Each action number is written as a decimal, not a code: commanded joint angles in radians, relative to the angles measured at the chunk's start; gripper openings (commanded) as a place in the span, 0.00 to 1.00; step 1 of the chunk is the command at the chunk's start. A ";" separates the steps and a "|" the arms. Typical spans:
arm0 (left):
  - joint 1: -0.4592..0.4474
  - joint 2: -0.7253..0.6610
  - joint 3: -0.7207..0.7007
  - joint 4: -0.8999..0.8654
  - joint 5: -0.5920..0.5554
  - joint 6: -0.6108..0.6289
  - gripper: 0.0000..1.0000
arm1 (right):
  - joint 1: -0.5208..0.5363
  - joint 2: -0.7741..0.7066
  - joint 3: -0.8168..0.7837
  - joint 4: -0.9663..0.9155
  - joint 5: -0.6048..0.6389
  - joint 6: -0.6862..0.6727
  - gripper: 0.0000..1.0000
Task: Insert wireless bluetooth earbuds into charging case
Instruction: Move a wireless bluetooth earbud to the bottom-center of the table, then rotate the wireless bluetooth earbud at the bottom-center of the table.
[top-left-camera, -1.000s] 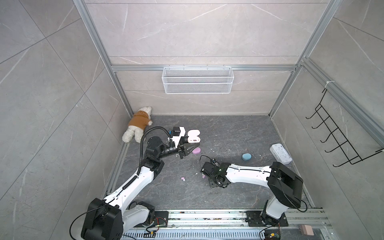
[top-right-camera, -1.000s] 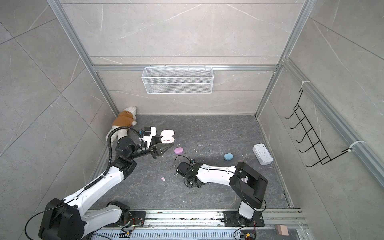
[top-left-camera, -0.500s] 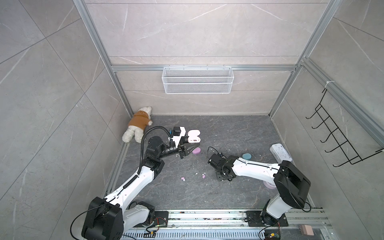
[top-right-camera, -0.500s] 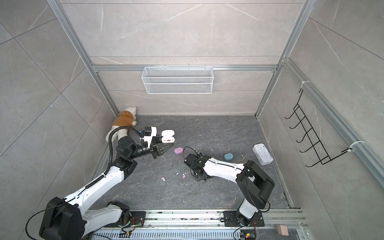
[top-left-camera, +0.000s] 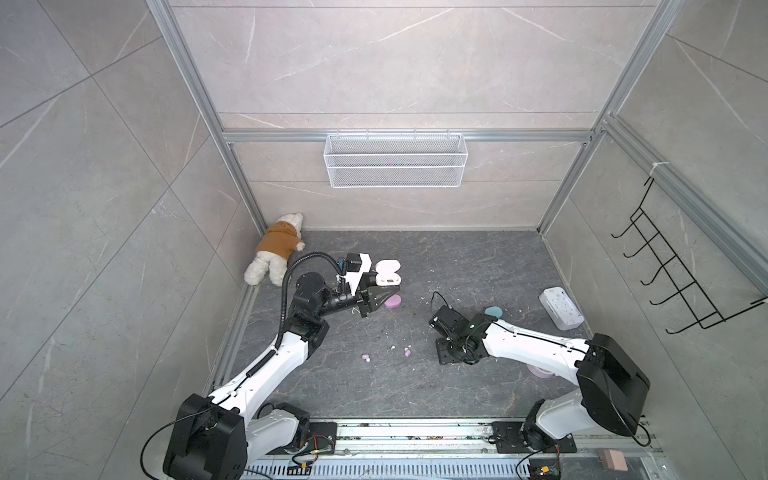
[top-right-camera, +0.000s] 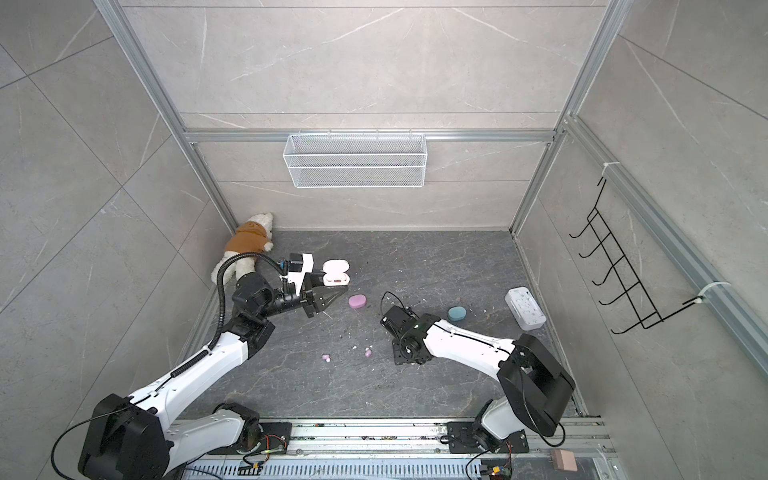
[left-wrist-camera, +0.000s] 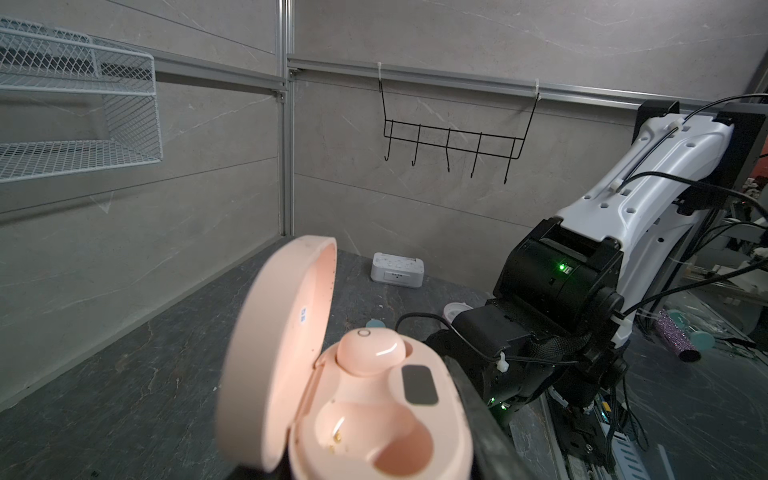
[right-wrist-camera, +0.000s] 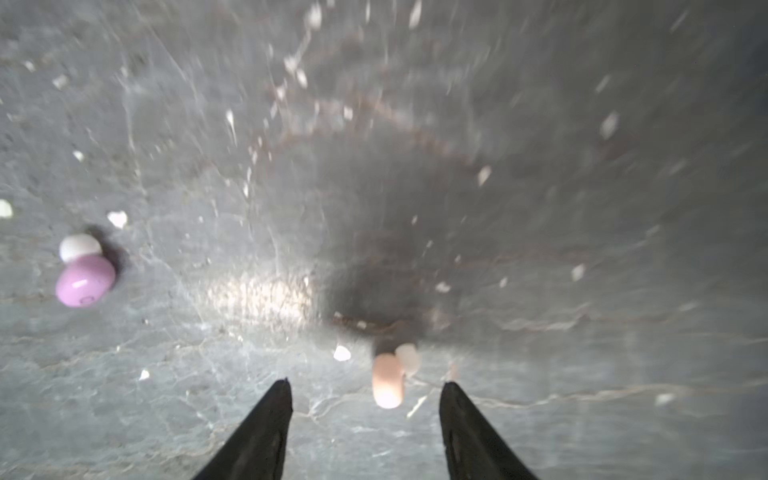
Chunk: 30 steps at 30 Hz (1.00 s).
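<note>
On the dark stone tabletop (top-left-camera: 457, 266), directly beneath the right gripper (right-wrist-camera: 365, 382), lies a loose peach earbud (right-wrist-camera: 388, 380). The gripper's black fingers (right-wrist-camera: 266, 428) are spread apart and grasp nothing. The bud sits just ahead of the gap between their tips, closer to one finger than the other. Its long axis runs along the fingers, not across the gap, so a short advance and a squeeze on its narrow sides seems the likely next move. The right arm is far nearer to it than the left. The left gripper (top-left-camera: 376, 299) is clenched on an open peach charging case (left-wrist-camera: 374, 415), which has a seated peach earbud (left-wrist-camera: 370, 351) and one empty socket (left-wrist-camera: 365, 432). Counted: two peach earbuds, two lilac earbuds (top-left-camera: 365, 357) loose on the table, and no blue ones visible. There are three cases: the peach one, a closed lilac case (top-left-camera: 392, 302) and a closed blue case (top-left-camera: 493, 311).
</note>
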 joint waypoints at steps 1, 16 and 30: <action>0.000 -0.012 0.006 0.050 0.010 -0.004 0.23 | -0.005 -0.043 -0.043 0.021 -0.062 0.072 0.60; -0.002 -0.018 0.005 0.051 0.015 -0.008 0.23 | -0.038 -0.048 -0.066 0.001 -0.094 0.093 0.57; -0.003 -0.023 0.006 0.039 0.012 0.002 0.23 | -0.039 0.051 -0.042 0.088 -0.133 0.105 0.55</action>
